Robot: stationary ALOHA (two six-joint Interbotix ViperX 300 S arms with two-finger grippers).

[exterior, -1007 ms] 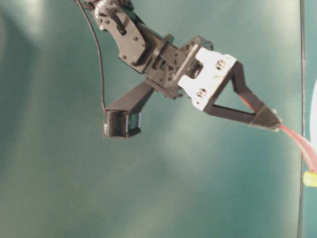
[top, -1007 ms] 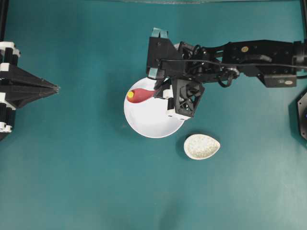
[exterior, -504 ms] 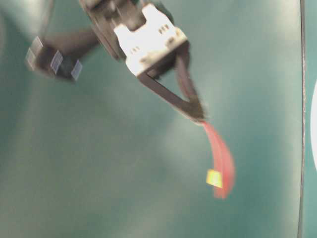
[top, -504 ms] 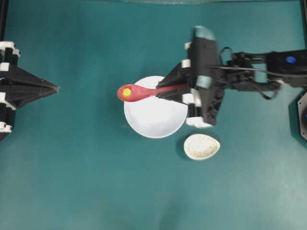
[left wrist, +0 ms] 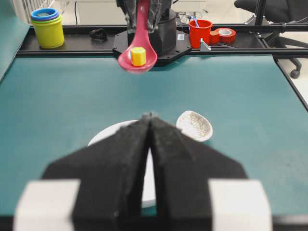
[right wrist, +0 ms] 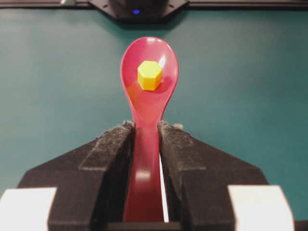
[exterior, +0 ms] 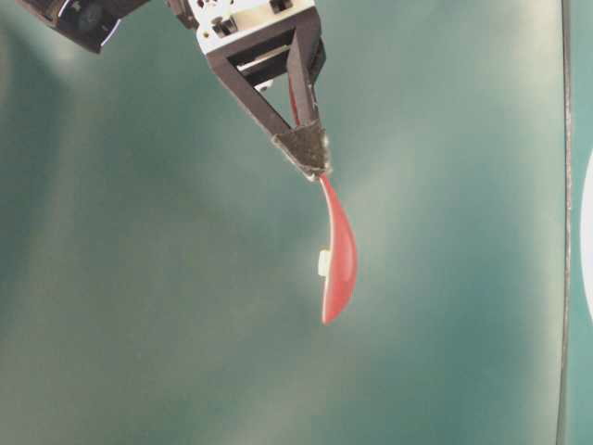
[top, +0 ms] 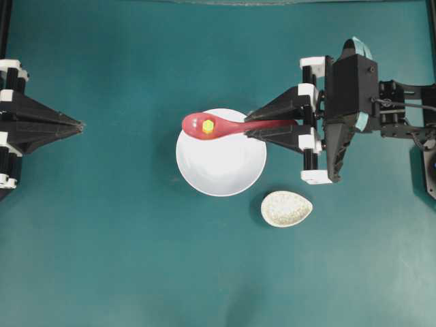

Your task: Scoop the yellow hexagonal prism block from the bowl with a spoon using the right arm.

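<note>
My right gripper point(top: 249, 125) is shut on the handle of the red-pink spoon point(top: 231, 127) and holds it about level above the upper rim of the white bowl point(top: 219, 169). The yellow hexagonal prism block point(top: 208, 126) sits in the spoon's scoop. In the right wrist view the block point(right wrist: 149, 75) rests mid-scoop, and the spoon point(right wrist: 150, 103) runs back between the right gripper's point(right wrist: 145, 127) jaws. The table-level view shows the spoon point(exterior: 339, 261) edge-on below the gripper point(exterior: 309, 159). My left gripper point(top: 80, 125) stays shut and empty at the left edge, well apart from the bowl.
A small speckled beige dish point(top: 286, 208) lies just right of and below the bowl. In the left wrist view, stacked cups point(left wrist: 47, 24), a red cup point(left wrist: 199, 31) and a tape roll point(left wrist: 225, 34) stand on the shelf beyond the table's far edge.
The right arm has turned its wrist and drawn back to the right, lifting the spoon out of the bowl's left side and levelling it with the block in the scoop. The left arm is unmoved.
</note>
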